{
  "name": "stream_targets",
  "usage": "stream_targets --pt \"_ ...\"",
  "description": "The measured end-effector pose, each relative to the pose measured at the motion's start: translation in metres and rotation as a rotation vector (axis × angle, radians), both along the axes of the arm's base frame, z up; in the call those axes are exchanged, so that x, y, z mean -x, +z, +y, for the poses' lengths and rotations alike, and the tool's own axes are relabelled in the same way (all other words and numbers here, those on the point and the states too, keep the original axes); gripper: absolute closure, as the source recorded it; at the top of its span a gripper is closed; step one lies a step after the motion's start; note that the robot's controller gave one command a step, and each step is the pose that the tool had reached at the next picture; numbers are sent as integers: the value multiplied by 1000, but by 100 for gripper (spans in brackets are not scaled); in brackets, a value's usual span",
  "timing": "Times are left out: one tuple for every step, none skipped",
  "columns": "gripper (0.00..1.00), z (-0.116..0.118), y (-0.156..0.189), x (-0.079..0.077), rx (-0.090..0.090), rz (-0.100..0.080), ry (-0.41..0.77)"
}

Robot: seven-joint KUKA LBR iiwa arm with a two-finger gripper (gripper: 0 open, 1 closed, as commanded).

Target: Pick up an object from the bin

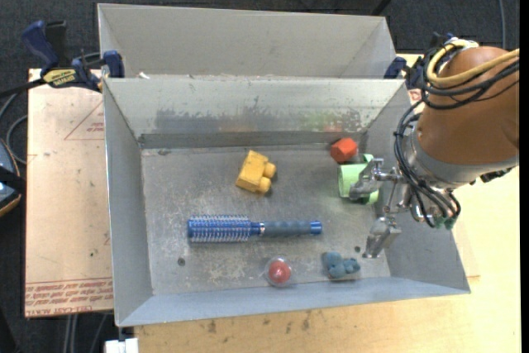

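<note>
My gripper [374, 213] is low at the right side of the bin, open, and nothing sits between its fingers. Its upper finger [366, 188] is right at the edge of a light green block [352, 176]; I cannot tell whether they touch. The lower finger [379, 241] points down at the bin floor. A small orange-red block [345, 150] lies just behind the green one. A lumpy grey-blue thing [340, 265] lies in front of the lower finger, near the front wall.
A blue hairbrush [248, 228] lies lengthwise across the middle of the floor. A yellow toy block [255, 173] sits behind it. A red ball [279, 270] rests by the front wall. The arm's orange cover and cables hang over the right rim.
</note>
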State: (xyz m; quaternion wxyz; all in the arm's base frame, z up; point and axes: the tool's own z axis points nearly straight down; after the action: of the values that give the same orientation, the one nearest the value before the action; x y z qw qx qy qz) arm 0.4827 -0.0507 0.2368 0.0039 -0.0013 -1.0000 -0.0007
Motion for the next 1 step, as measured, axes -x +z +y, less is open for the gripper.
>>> stream_targets --pt "0 30 -165 -27 0 -15 -199"
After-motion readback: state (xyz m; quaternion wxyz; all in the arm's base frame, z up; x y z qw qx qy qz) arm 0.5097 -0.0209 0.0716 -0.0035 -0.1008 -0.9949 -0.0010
